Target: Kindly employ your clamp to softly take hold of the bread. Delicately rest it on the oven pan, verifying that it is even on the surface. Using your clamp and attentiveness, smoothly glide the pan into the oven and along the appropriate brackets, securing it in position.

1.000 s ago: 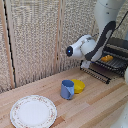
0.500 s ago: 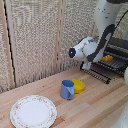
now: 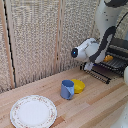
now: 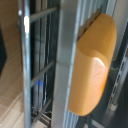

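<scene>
You see a small orange-yellow oblong chunk of bread [image 4: 92, 65], its colour deepening to amber along one edge, against the pale silver-grey wire bars of a flat metal oven pan [image 4: 65, 70]. In the exterior view, a glossy white robot arm with black joints [image 3: 97, 47] stands over a light, striped-grain wooden table [image 3: 95, 107]. On it you have a blue mug [image 3: 67, 89], a round yellow bowl [image 3: 78, 86], and a white plate with a speckled floral rim [image 3: 33, 111].
</scene>
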You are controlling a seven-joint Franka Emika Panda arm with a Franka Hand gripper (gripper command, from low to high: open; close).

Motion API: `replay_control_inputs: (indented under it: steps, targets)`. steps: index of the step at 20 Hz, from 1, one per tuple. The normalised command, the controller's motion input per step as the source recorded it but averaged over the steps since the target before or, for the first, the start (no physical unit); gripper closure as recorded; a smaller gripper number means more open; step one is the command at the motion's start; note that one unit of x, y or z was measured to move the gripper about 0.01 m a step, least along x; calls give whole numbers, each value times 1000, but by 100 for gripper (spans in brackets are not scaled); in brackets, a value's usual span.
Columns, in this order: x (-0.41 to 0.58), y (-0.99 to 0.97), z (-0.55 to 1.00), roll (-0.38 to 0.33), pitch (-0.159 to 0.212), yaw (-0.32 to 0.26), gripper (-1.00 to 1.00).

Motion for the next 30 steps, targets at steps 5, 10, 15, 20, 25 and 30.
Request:
replay_control_inputs:
  steps: [5, 10, 15, 20, 25, 30]
  targets:
    - [199, -128, 30, 7, 99, 9, 100]
    - [300, -121, 177, 6, 113, -5, 100]
    - [398, -198, 531, 77, 208, -59, 100]
    - [515, -141, 507, 159, 162, -116, 100]
    - [465, -101, 388, 194, 201, -118, 100]
    - [459, -391, 606, 126, 164, -91, 100]
